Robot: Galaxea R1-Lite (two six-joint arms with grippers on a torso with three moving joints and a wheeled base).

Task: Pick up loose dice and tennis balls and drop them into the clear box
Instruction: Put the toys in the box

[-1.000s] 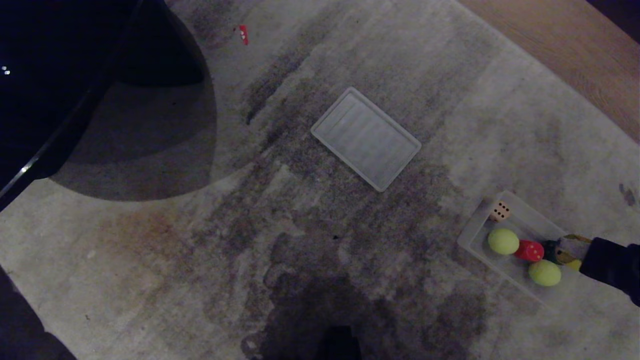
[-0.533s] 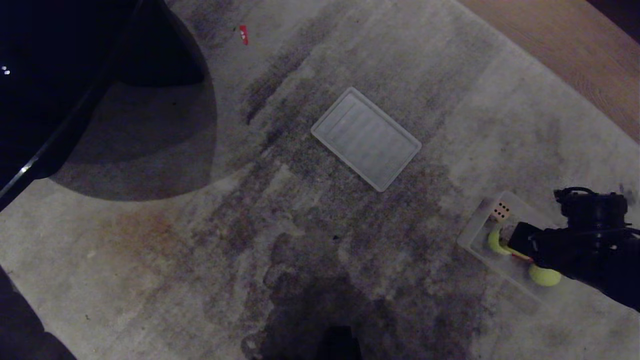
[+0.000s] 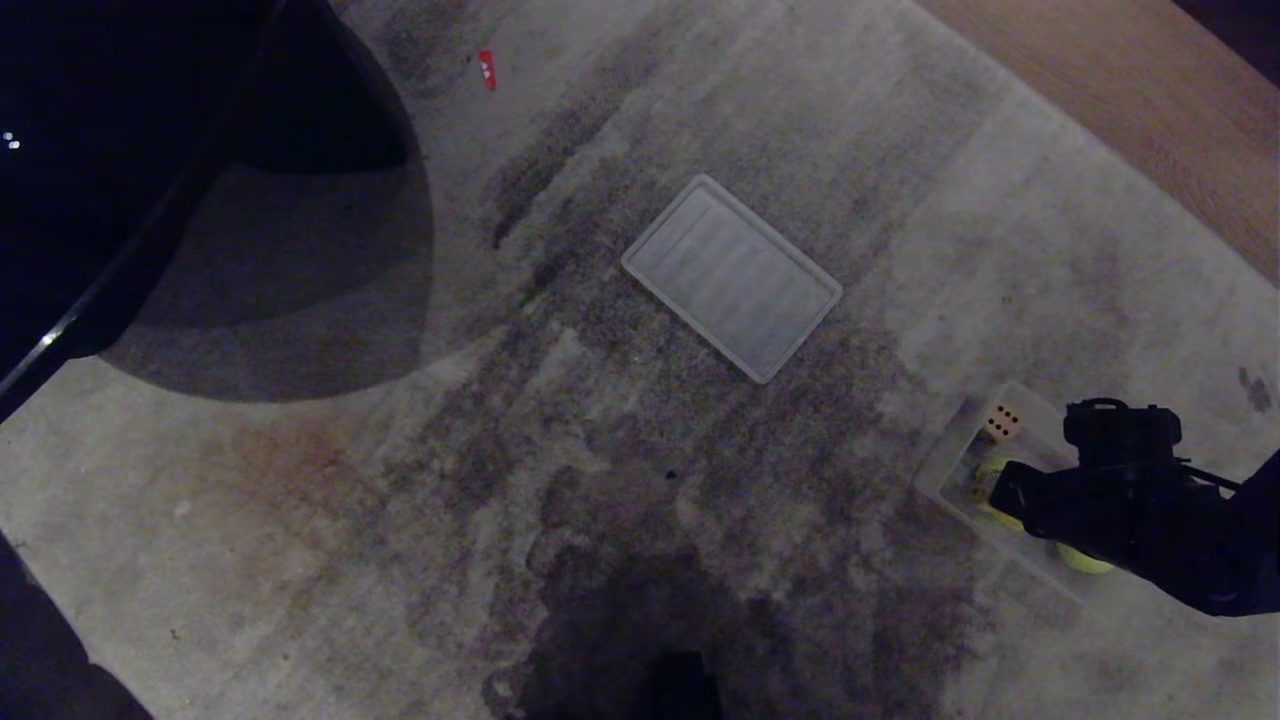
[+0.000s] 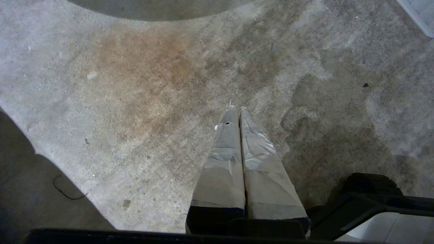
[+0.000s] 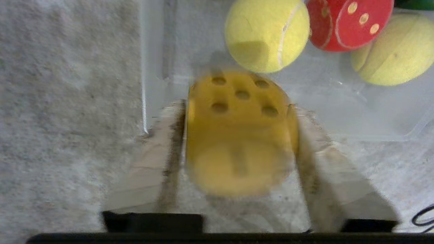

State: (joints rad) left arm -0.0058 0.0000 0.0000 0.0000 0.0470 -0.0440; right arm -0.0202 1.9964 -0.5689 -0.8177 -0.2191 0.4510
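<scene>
My right gripper (image 5: 237,108) hangs over the near edge of the clear box (image 5: 142,67), at the right in the head view (image 3: 945,470). The yellow die (image 5: 240,135) sits blurred between its parted fingers, with a dark gap along one side. In the box lie two tennis balls (image 5: 268,34) (image 5: 396,54), a red die (image 5: 346,23), a sliver of dark green die (image 5: 417,3) and a beige die (image 3: 1000,422). The arm hides most of the box in the head view. My left gripper (image 4: 237,109) is parked over bare carpet, shut and empty.
The flat ribbed clear lid (image 3: 732,277) lies on the grey stained carpet mid-scene. A small red object (image 3: 486,68) lies far back. Dark furniture (image 3: 150,150) fills the upper left, and wood floor (image 3: 1150,100) borders the carpet at the upper right.
The right arm has swung in over the box from the right edge, now covering the red die and one ball. The left arm has not moved.
</scene>
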